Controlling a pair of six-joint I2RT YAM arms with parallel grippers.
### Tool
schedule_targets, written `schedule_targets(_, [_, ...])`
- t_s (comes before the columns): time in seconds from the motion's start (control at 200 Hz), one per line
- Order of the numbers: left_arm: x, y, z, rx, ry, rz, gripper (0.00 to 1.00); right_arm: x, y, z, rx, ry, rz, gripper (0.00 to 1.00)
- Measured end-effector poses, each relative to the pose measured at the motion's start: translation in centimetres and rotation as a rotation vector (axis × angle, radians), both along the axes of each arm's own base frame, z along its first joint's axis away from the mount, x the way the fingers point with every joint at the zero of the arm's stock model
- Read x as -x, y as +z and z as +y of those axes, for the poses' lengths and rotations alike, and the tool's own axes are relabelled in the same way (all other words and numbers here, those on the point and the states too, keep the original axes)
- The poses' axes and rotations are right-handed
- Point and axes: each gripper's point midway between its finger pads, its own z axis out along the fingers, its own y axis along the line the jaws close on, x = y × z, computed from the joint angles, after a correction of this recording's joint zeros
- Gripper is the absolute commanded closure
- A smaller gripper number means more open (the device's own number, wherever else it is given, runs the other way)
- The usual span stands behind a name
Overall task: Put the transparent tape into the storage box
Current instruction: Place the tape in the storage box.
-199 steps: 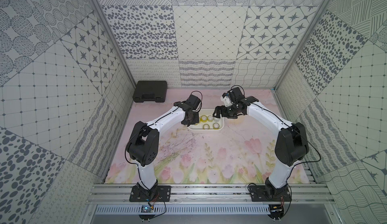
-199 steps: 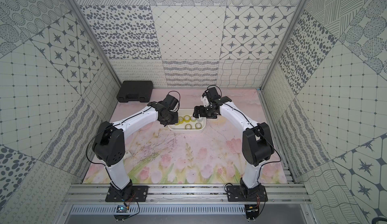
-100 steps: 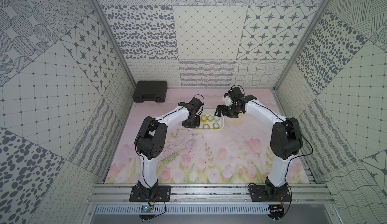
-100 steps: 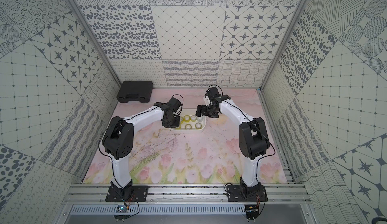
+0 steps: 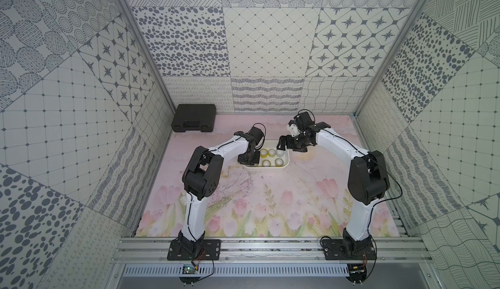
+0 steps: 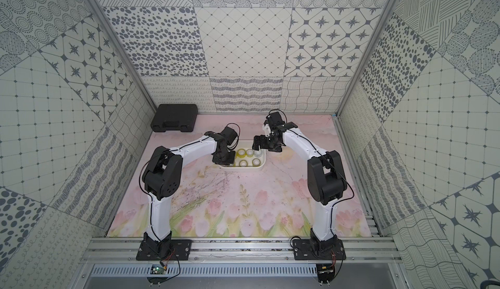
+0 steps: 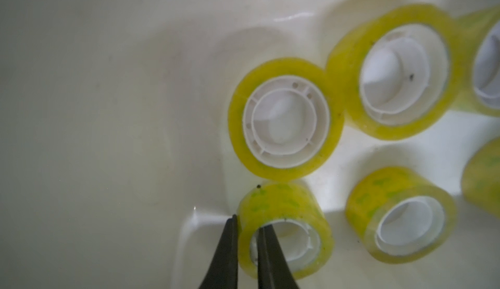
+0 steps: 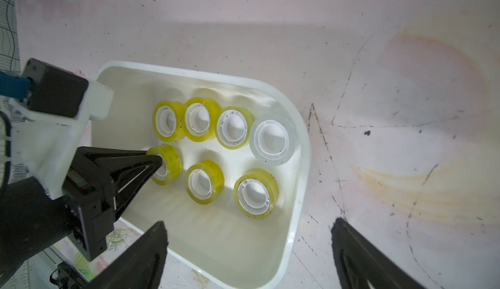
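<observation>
The storage box (image 8: 305, 149) sits on the floral mat (image 5: 270, 198) and holds all 7 visible rolls of transparent tape: 6 yellow-tinted and 1 colourless roll (image 8: 273, 141). Along the box's far side, 3 yellow rolls (image 8: 201, 118) lie flat, packed close together in a row, and the colourless roll ends that row toward the box's right end. 2 more yellow rolls lie flat along the near side, apart from each other. The left gripper (image 7: 247, 225) is inside the box's left end. Its fingers are narrowed to a pinch on the wall of the held roll (image 7: 284, 201), 1 finger outside the tape and 1 inside the white core. This roll is tilted and sits just beside the nearest flat roll; I cannot tell whether it touches the box floor. The right gripper (image 8: 250, 233) hangs above the box's right end with its fingers spread wide, gripping nothing. A black case (image 5: 193, 121) lies well apart from the box, beyond its far left corner.
</observation>
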Motion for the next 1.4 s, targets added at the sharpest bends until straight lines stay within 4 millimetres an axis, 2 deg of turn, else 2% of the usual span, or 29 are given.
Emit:
schedule_targets(0.275, [-0.1,-0.2,0.0,-0.005,-0.011,0.013,1.0,-0.3,0.5,0.1,-0.006,0.0,-0.012,0.03])
schedule_targets(0.63, [0.0,-0.4,0.0,-0.004,-0.02,0.016,0.61,-0.4,0.6,0.2,-0.008,0.0,-0.015,0.03])
schedule_targets(1.016, [0.1,0.0,0.1,-0.003,-0.021,0.012,0.6,-0.3,0.6,0.2,-0.008,0.0,-0.014,0.03])
schedule_targets(1.171, [-0.1,1.4,0.0,0.009,-0.021,-0.018,0.58,-0.2,0.6,0.4,-0.008,0.003,-0.014,0.03])
schedule_targets(1.401, [-0.3,4.5,0.0,0.04,-0.018,-0.085,0.54,-0.2,1.0,1.0,-0.01,0.013,-0.026,0.03])
